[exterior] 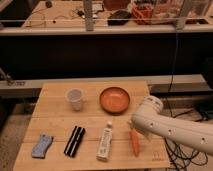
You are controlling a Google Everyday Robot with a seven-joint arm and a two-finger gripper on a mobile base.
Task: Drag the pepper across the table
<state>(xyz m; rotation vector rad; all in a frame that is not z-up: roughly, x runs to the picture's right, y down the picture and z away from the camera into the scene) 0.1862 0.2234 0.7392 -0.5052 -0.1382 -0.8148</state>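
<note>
Orange-red and slim, the pepper (135,143) lies at the table's (54,112) near right, beside the white tube (104,143). Your gripper (133,126) hovers over its far end, jaws apart. It is likely light, firm and apt to roll, so pinch mid-body.

Your arm (172,129) reads as one fat white tube with a smooth, slightly glossy shell and no visible cabling on it. The end is a rounded, dome-like joint cap (149,106), same white. You get a few small dark dots along the shell: screws or holes, can't tell which. The gripper (132,124) sits tucked under that rounded end, mostly hidden by the shell; only a small dark bit shows.
</note>
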